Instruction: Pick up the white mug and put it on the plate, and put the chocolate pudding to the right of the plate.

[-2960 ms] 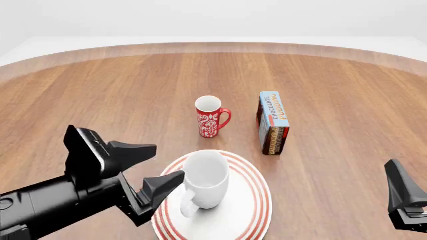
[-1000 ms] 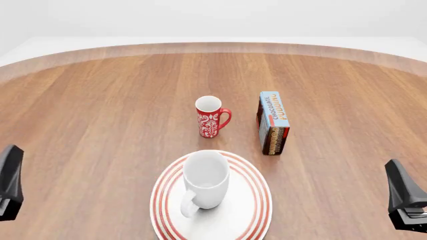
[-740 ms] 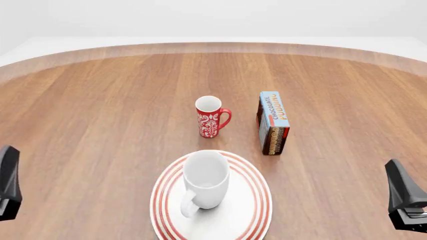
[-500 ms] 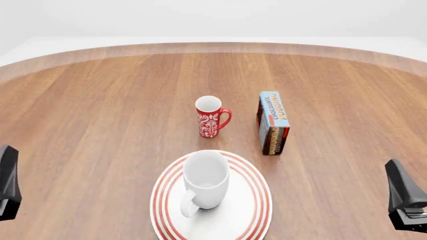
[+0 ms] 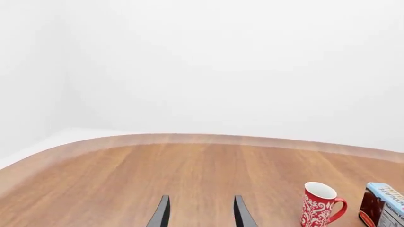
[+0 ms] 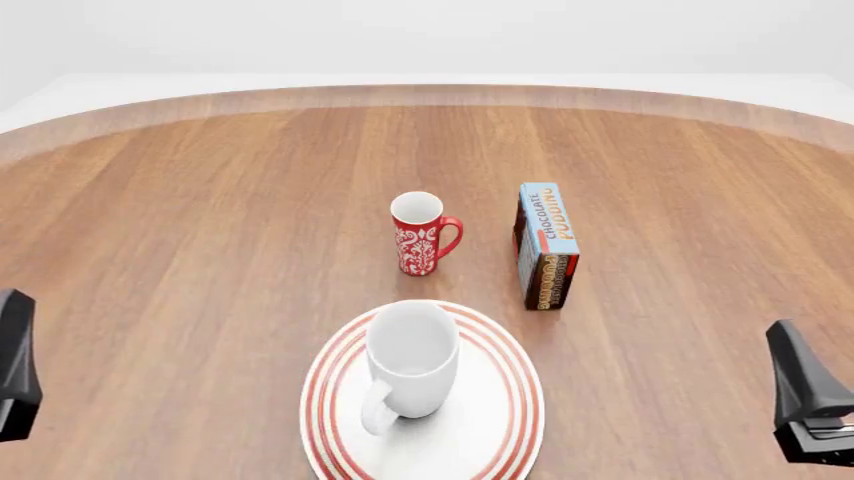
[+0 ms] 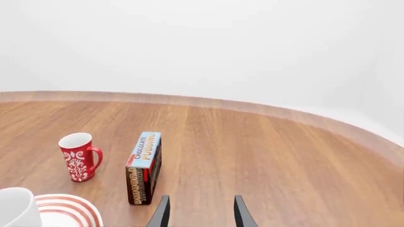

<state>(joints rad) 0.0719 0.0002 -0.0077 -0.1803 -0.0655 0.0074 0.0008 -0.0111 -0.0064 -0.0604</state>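
The white mug (image 6: 411, 360) stands upright on the plate (image 6: 514, 405), handle toward the near left; it also shows in the right wrist view as the white mug (image 7: 16, 208) on the plate (image 7: 73, 208). The chocolate pudding (image 6: 547, 245) stands on edge beyond the plate's far right, apart from it, and shows as the chocolate pudding (image 7: 144, 168) ahead of my right gripper (image 7: 200, 215). That gripper is open and holds nothing. My left gripper (image 5: 200, 217) is open and empty too, pulled back to the table's near left (image 6: 14, 365).
A red mug with white pattern (image 6: 423, 233) stands just beyond the plate, left of the pudding, handle toward the carton. The right gripper (image 6: 807, 395) sits at the near right edge. Bare wooden table stretches right of the plate and pudding.
The left arm, which had its open gripper beside the white mug three seconds ago, has drawn back to the near left edge. The mug stays on the plate. The right arm barely moved.
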